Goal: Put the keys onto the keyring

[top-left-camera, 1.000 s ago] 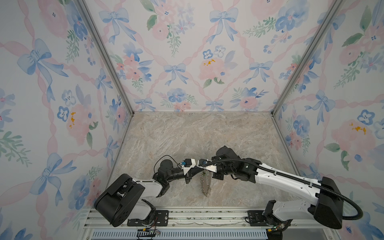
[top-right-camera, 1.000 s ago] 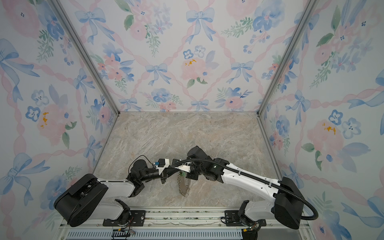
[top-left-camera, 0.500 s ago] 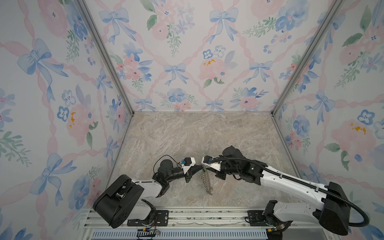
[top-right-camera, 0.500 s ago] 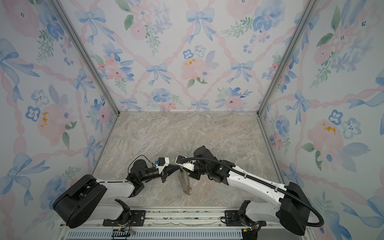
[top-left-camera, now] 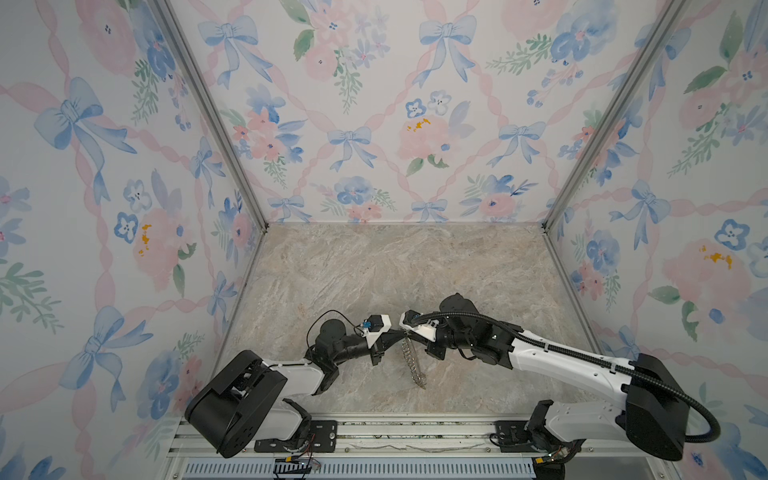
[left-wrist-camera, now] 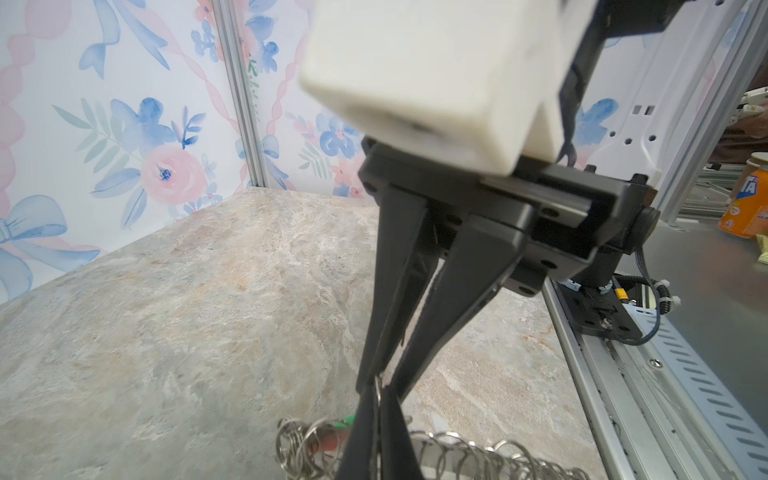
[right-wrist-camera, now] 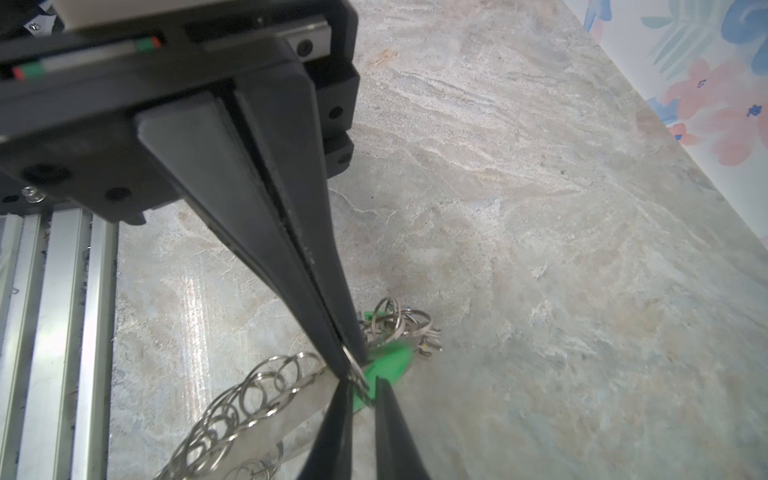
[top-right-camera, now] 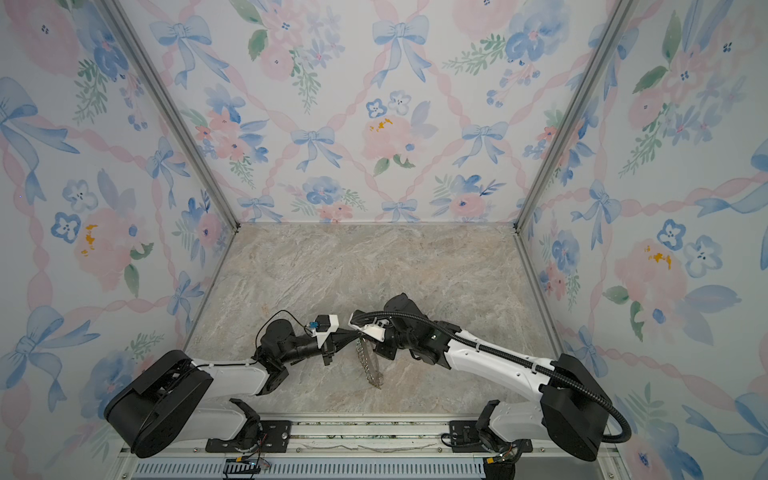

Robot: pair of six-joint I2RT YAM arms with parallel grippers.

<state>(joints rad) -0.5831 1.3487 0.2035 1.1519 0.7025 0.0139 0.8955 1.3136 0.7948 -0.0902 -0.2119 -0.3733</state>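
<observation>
Left arm [top-left-camera: 291, 374] and right arm [top-left-camera: 561, 357] reach low over the front of the bench [top-left-camera: 374, 270], tip to tip — left claw [left-wrist-camera: 379, 388] clamped on a ring on the keyring, right claw [right-wrist-camera: 353, 368] part open at the same ring.

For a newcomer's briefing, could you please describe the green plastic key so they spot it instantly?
Near the marbled table's front edge, the left gripper and right gripper meet tip to tip at a grey keyring plate rimmed with silver wire rings. There sits the green plastic key, the only bright green piece.

White arms [top-left-camera: 557, 368], black tapered end effectors [left-wrist-camera: 379, 381] [right-wrist-camera: 362, 388]
</observation>
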